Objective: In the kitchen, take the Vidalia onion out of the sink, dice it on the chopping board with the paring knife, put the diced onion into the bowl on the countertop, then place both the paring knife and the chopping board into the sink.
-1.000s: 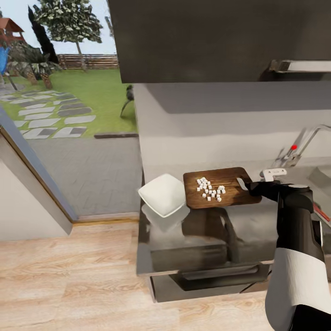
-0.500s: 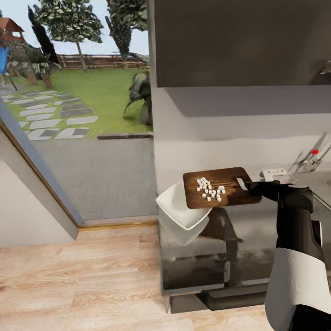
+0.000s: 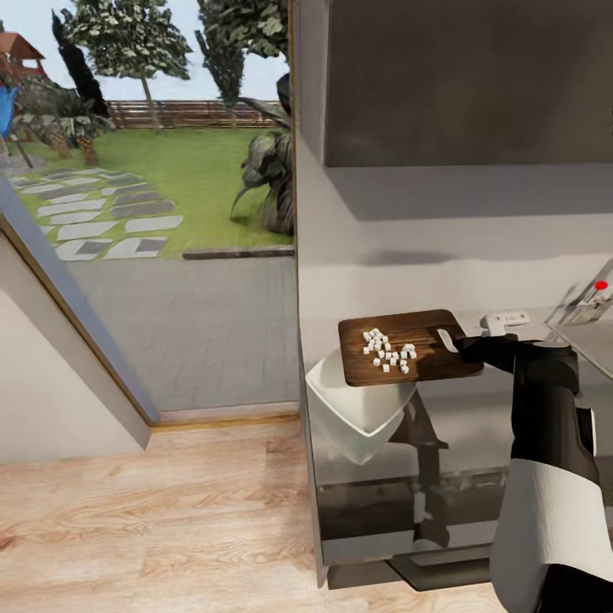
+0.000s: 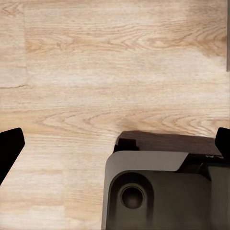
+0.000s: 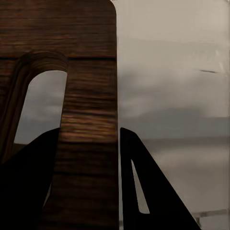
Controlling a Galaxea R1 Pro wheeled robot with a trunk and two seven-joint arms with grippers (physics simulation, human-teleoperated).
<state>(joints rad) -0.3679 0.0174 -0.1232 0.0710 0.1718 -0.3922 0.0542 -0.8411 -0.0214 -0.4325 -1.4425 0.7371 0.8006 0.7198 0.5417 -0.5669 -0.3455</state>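
Right claw (image 3: 464,344): clamped on the slot-handle end of the brown wooden rectangular chopping board (image 3: 409,346)
White onion dice (image 3: 387,349): on the board
White glossy square bowl (image 3: 353,411): partly under the board
Left claw (image 4: 115,143): spread wide, empty

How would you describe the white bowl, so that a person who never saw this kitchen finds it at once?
Find the grey countertop beside the big window. At its left end, the bowl sits partly under the brown chopping board. It is glossy white and square-rimmed.

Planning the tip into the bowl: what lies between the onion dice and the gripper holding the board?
In the head view, only bare board separates the dice from the right gripper.
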